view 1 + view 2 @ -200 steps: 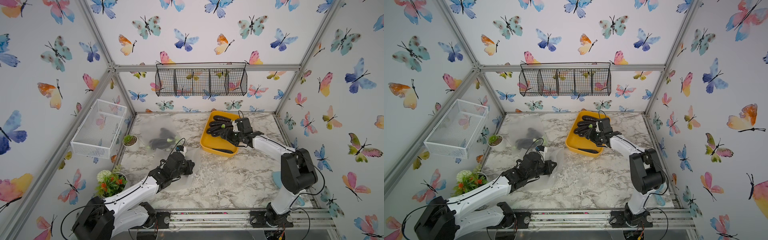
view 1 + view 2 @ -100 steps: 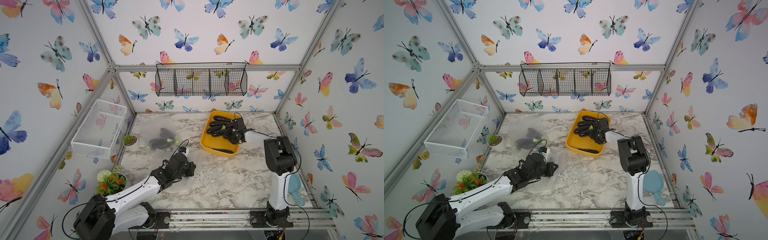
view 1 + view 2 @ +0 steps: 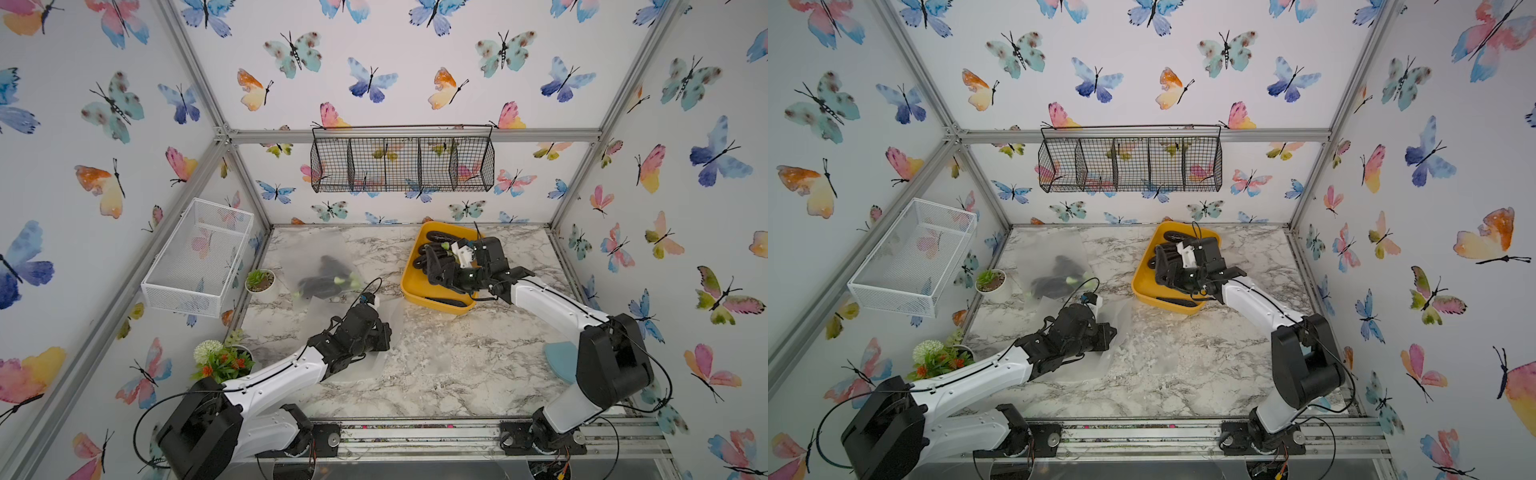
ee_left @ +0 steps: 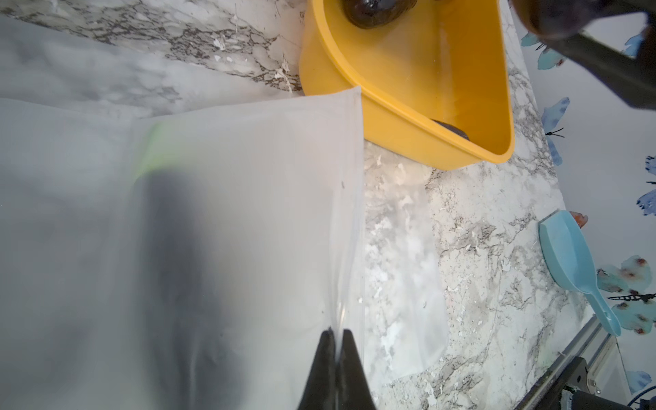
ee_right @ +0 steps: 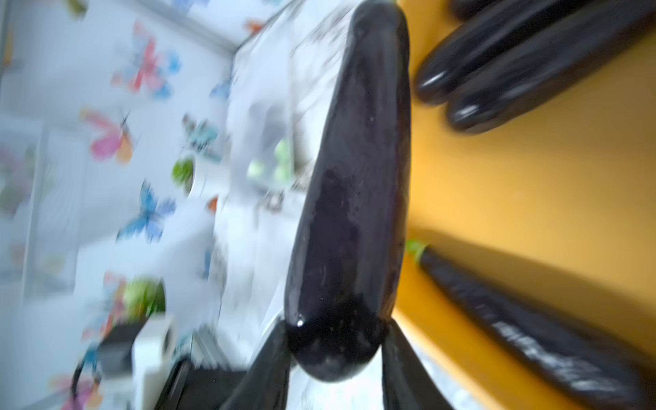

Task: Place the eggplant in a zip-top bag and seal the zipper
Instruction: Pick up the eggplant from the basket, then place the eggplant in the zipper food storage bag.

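My right gripper [image 5: 335, 326] is shut on the rounded end of a dark purple eggplant [image 5: 355, 177] at the yellow tray [image 3: 415, 291]. The right wrist view is blurred. Both top views show this gripper [image 3: 1167, 270] low over the tray. More eggplants [image 5: 514, 71] lie in the tray. My left gripper [image 4: 339, 332] is shut on the edge of a frosted zip-top bag [image 4: 230, 213] lying on the marble table in front of the tray. A dark shape with a green end shows through the bag. In a top view the left gripper [image 3: 384, 332] sits mid-table.
Another frosted bag with eggplants [image 3: 324, 274] lies at the back left. A small potted plant [image 3: 259, 280] and a flower pot [image 3: 222, 361] stand along the left edge. A blue scoop [image 3: 559, 361] lies at the right. A white basket [image 3: 199, 253] and a black wire basket [image 3: 403, 164] hang on the walls.
The right jaws have closed round an eggplant in the tray, and the right arm's pose has shifted. The left gripper keeps its hold on the bag and has barely moved.
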